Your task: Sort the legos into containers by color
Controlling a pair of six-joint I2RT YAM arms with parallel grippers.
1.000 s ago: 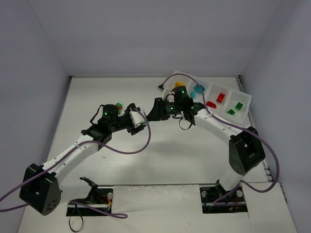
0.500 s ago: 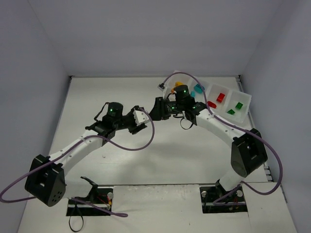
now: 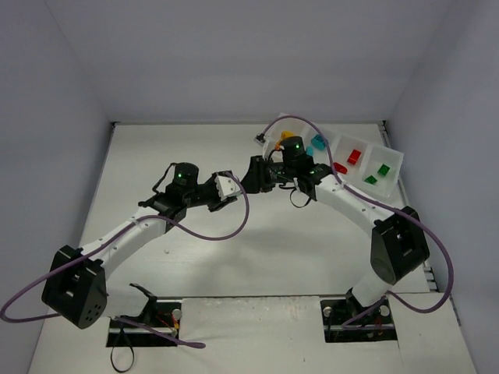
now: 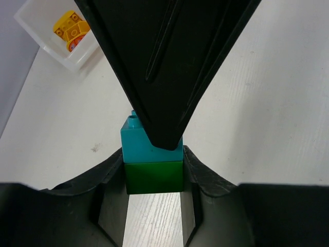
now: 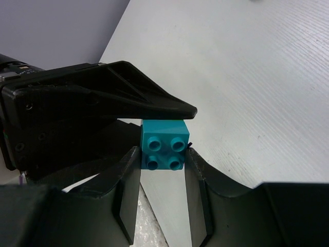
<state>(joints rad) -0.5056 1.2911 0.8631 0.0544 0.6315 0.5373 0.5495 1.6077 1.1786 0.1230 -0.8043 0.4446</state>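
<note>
the left tool (image 4: 154,172) is clenched on a green brick (image 4: 154,178), one finger on each side face. the right tool (image 5: 163,154) is clenched on the teal brick (image 5: 163,146) that is stacked onto that green one. the two tools meet nose to nose over the middle of the tabletop (image 3: 234,265), just left of the tray (image 3: 371,149), and the joined pair appears to be held clear of the surface between them. i judge the step in hand to be pulling the two colours apart.

the main risk is the moment the studs let go. if the tools pull along slightly different lines, the pair will lever rather than slide, and a glossy brick could twist out of one grip. whichever tool holds more weakly would then lose its piece, and both bricks would go with the other tool. that leaves a mixed stack that cannot be sorted.

a sudden release is the second worry. a hard tug could make one arm jump back, and a brick shaken loose could drop and skitter across the tabletop.

the tools are also very close, the right one's black finger lying over the teal brick right by the left one's fingers, so a small misjudged twist could knock them together.

afterwards, the teal piece (image 3: 318,144) and the green pieces (image 3: 383,169) already in the tray mark the target compartments. the green one is at the far right end, a long reach across the right arm for the left tool.
</note>
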